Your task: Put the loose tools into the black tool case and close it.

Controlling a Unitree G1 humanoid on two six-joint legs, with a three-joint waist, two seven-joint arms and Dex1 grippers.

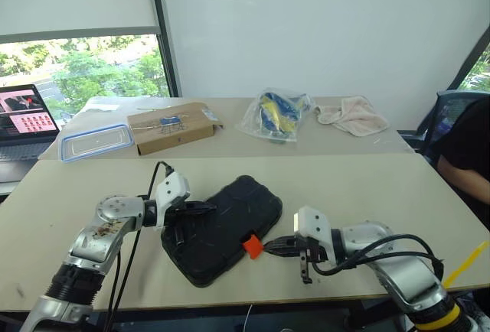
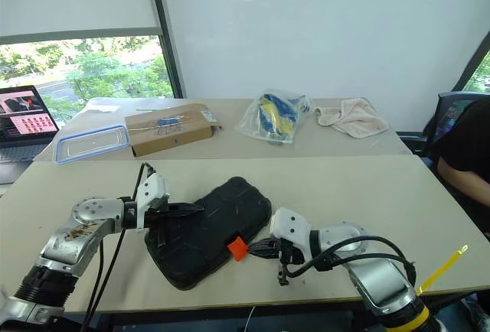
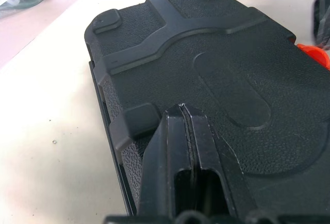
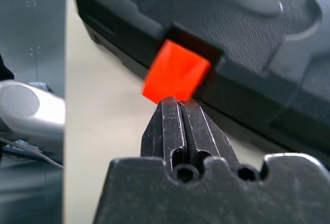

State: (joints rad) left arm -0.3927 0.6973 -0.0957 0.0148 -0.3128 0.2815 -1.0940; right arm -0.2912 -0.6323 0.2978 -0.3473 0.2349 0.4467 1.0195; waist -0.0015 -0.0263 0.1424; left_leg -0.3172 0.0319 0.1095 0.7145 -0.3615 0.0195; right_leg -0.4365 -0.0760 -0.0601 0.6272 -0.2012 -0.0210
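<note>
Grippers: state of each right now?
Left gripper: shut, empty, fingertips resting on the black tool case lid.
Right gripper: shut, holding nothing, tips at the orange latch.

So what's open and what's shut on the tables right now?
black tool case: lid down, shut
orange latch: sticking out, not flat against the case
left gripper: fingers shut, resting on the case lid
right gripper: fingers shut, tips at the latch
laptop: open, screen on

Under the left pincer (image 3: 184, 111), the black tool case (image 3: 227, 69) is matt, pebble-grained plastic; its orange latch (image 4: 175, 72), touching the right pincer (image 4: 178, 102), looks smooth.
</note>
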